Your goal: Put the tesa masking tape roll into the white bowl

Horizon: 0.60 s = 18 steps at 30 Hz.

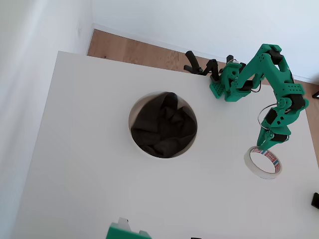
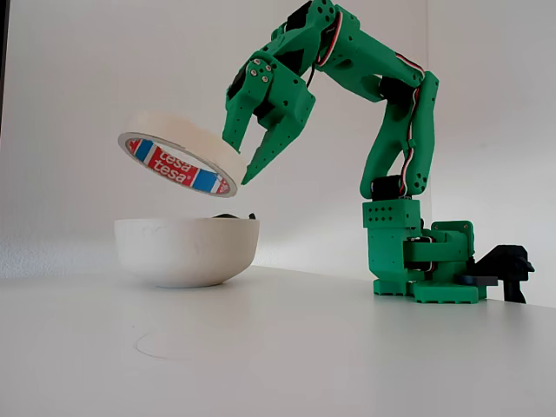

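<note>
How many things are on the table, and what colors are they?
Green: 1, the robot arm with its gripper
Cream-white: 1, the tape roll, held up in the air by the gripper
White: 1, the bowl, with dark cloth inside
Total: 3

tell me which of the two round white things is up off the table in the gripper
The tesa masking tape roll: the thin ring with the red-and-blue label, held tilted in the air by the green gripper. The much wider white bowl, with dark cloth inside, rests on the table.

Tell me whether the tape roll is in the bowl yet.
Not yet. The tape roll hangs tilted in the gripper, off the table; overhead it sits well apart from the white bowl.
</note>
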Tool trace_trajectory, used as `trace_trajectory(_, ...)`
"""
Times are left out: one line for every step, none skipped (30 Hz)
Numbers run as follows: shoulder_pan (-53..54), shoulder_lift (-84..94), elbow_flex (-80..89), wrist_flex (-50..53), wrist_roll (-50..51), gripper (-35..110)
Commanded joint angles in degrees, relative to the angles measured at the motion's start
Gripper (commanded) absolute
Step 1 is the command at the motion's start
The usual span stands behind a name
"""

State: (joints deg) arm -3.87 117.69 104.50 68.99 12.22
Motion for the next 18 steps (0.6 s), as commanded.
trace_trajectory(7.91, 7.56, -12.3, 5.45, -1.14, -8)
trace_trajectory(10.2, 8.09, -13.97, 6.42, -1.58, -8)
trace_trajectory(12.74, 8.53, -15.64, 7.29, -2.11, -8)
trace_trajectory(15.21, 8.79, -17.23, 8.17, -2.55, -8)
trace_trajectory(17.67, 8.96, -18.46, 8.79, -3.08, -8)
trace_trajectory(20.3, 9.14, -19.42, 9.23, -3.78, -8)
trace_trajectory(22.94, 9.4, -19.95, 9.23, -4.39, -8)
trace_trajectory(25.58, 9.58, -20.3, 9.14, -4.92, -8)
trace_trajectory(28.12, 9.67, -20.57, 9.05, -5.45, -8)
trace_trajectory(30.85, 9.67, -20.65, 8.79, -5.89, -8)
trace_trajectory(33.57, 9.4, -20.74, 8.35, -6.33, -8)
trace_trajectory(36.3, 8.88, -20.74, 8.0, -6.77, -8)
trace_trajectory(39.02, 8.0, -20.74, 7.65, -7.21, -8)
trace_trajectory(41.84, 7.03, -20.74, 7.12, -7.56, -8)
trace_trajectory(44.47, 5.71, -20.74, 6.59, -7.73, -8)
trace_trajectory(47.02, 4.39, -20.74, 5.89, -8.0, -8)
trace_trajectory(49.48, 2.72, -20.74, 5.1, -8.17, -8)
trace_trajectory(51.77, 1.14, -20.65, 3.96, -8.35, -8)
